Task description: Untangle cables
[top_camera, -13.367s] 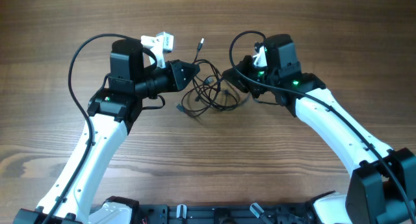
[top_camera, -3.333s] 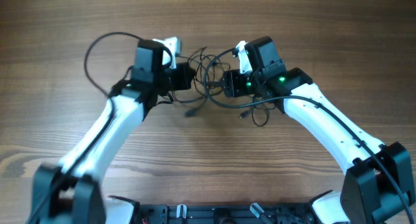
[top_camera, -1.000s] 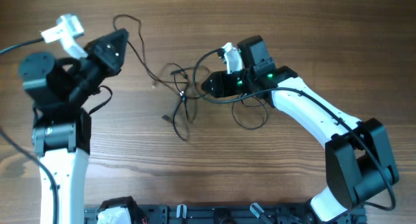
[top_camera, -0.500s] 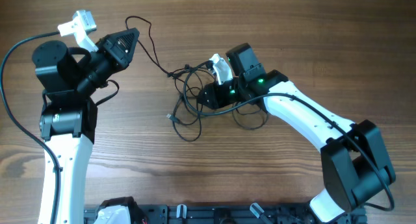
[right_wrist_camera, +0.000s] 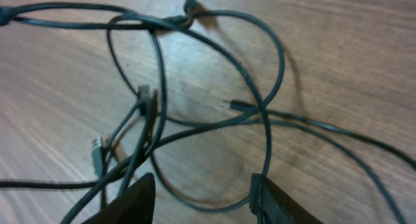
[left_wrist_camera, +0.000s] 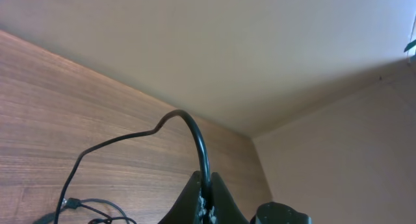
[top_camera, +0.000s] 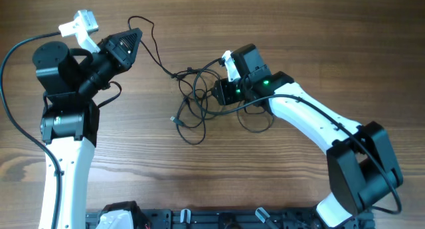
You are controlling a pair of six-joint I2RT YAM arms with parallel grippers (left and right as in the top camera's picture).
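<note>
The cables (top_camera: 194,96) are seen from overhead as a loose tangle on the counter (top_camera: 279,176), between the two arms. One strand (left_wrist_camera: 195,130) is held up and off to the side by the left end effector (top_camera: 136,35). Only in the left wrist view can it be seen pinched between closed fingers (left_wrist_camera: 192,201). The right end effector (top_camera: 218,93) is moving at the tangle. In its wrist view it's about half open, with loops lying in the gap and nothing clamped.

The cables (top_camera: 192,99) lie tangled mid-table (top_camera: 279,30), with the right gripper (top_camera: 217,93) at their right edge. One strand runs back-left to the left gripper (top_camera: 137,35).
</note>
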